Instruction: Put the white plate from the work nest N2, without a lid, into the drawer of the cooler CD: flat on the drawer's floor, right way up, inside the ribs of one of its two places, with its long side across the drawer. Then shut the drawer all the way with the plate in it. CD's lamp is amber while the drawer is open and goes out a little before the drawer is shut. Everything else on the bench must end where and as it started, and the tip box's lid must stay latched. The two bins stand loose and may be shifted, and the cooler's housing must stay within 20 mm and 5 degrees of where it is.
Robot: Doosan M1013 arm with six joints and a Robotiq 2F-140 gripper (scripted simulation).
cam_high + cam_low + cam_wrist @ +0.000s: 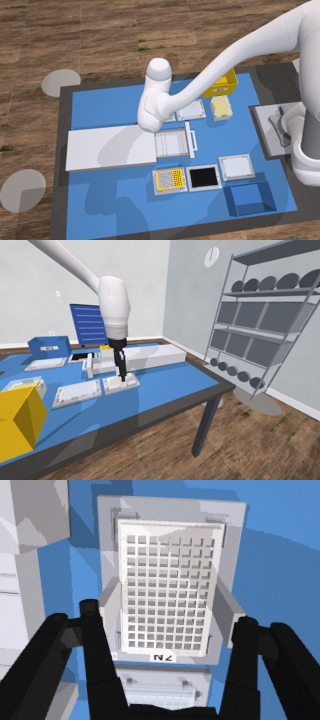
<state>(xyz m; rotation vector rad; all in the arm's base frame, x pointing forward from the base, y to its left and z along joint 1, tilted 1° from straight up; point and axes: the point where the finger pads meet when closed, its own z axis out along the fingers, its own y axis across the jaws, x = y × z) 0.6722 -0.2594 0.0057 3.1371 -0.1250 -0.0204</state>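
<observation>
Wrist view: white plate (pixel 167 590), grid of square wells, no lid, seated in grey work nest N2 (pixel 231 535), label at the near edge. Gripper (pixel 170 620) straddles it, grey pads (pixel 111 600) pressed to both long sides, closed on the plate.

Top view: nest and plate almost wholly hidden under the arm's wrist; only a nest corner (pixel 171 118) shows. Shown here: cooler CD (pixel 108 147), long white housing, with drawer (pixel 171 143) pulled out, ribs on its floor, nothing lying in it, handle toward the arm's base. Yellow bin (pixel 228 86) and blue bin (pixel 252 198), contents hard to judge, apparently none. Tip box (pixel 221 106) holds yellow tips under a clear lid.

Exterior view: gripper (pixel 121 378) vertical, fingertips down at the plate (pixel 113 380) on the blue mat; a lidded plate (pixel 77 391) in the neighbouring nest.
</observation>
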